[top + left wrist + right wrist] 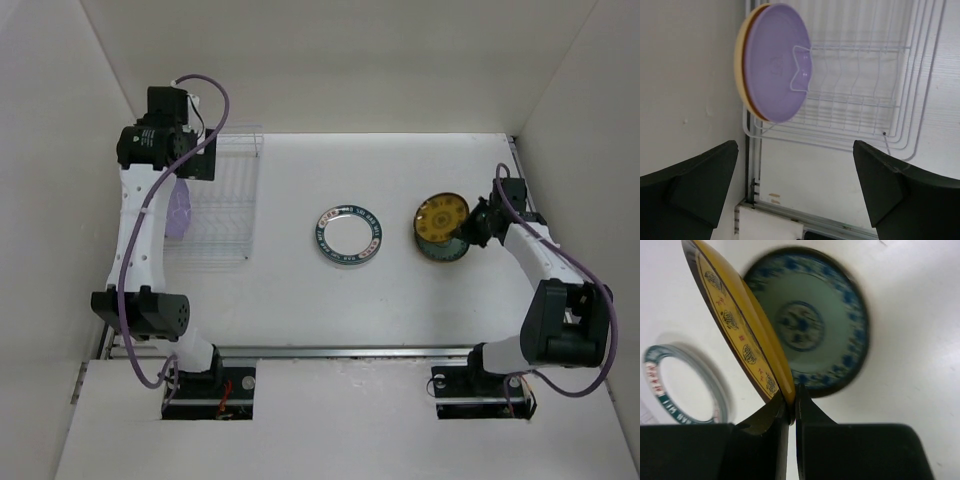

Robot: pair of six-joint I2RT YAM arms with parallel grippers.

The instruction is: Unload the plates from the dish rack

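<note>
Right gripper (791, 407) is pinched shut on the rim of the small round mustard-yellow plate (735, 325), holding it tilted on edge over the round teal plate with blue pattern (812, 325), which lies flat on the white table (300, 300); cannot tell whether the two plates touch. Left gripper (795, 147) hovers wide open and holds nothing, near two large round plates, a purple one and a tan one behind it. Those plates stand upright in an end slot of the rectangular white thin-wire dish rack (865, 100), and a round white plate with a teal lettered rim (348, 237) lies flat mid-table.
</note>
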